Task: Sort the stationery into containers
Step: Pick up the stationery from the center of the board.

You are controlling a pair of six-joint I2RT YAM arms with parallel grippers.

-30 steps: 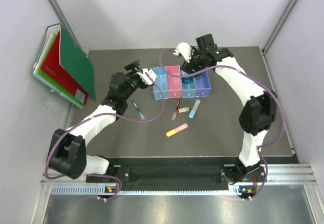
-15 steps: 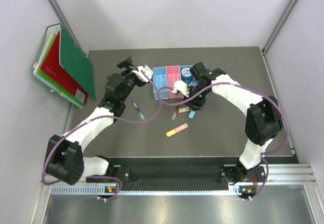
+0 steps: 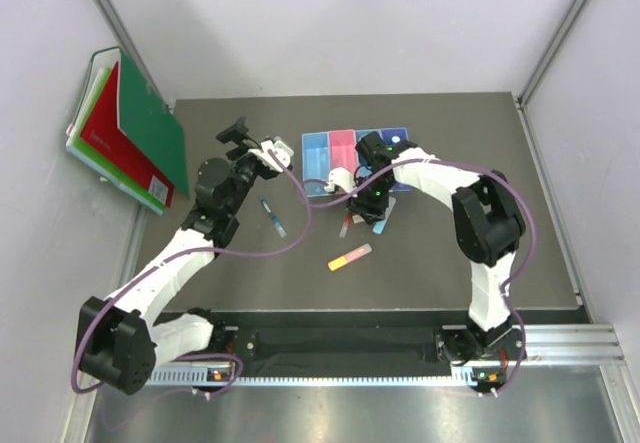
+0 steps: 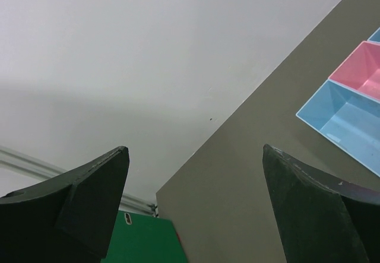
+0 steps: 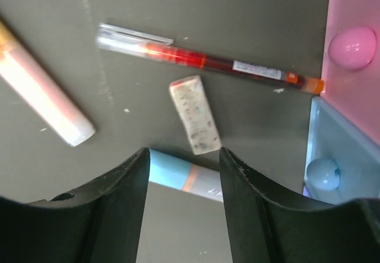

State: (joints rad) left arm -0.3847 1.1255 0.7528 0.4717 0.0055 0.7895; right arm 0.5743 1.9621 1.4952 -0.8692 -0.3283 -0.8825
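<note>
The containers (image 3: 330, 149) stand at mid-table, and their light-blue bin (image 4: 344, 120) and pink bin (image 4: 363, 67) look empty in the left wrist view. In front of them lie a red-black pen (image 5: 208, 61), a beige eraser (image 5: 195, 123), a light-blue stick (image 5: 178, 177) and a yellow-pink stick (image 3: 349, 257). A blue pen (image 3: 272, 216) lies further left. My right gripper (image 5: 183, 156) hovers low over the light-blue stick, open, with the stick running under both fingers. My left gripper (image 3: 268, 151) is raised left of the bins, wide open and holding nothing.
Green and red folders (image 3: 135, 128) lean against the left wall, and their green corner (image 4: 142, 239) shows in the left wrist view. The right arm (image 3: 440, 178) arches over the right-hand bins and hides part of what is inside them.
My right gripper came down from above the bins to the loose items in front of them, and its jaws narrowed. My left gripper drew back to the left and opened wider.
</note>
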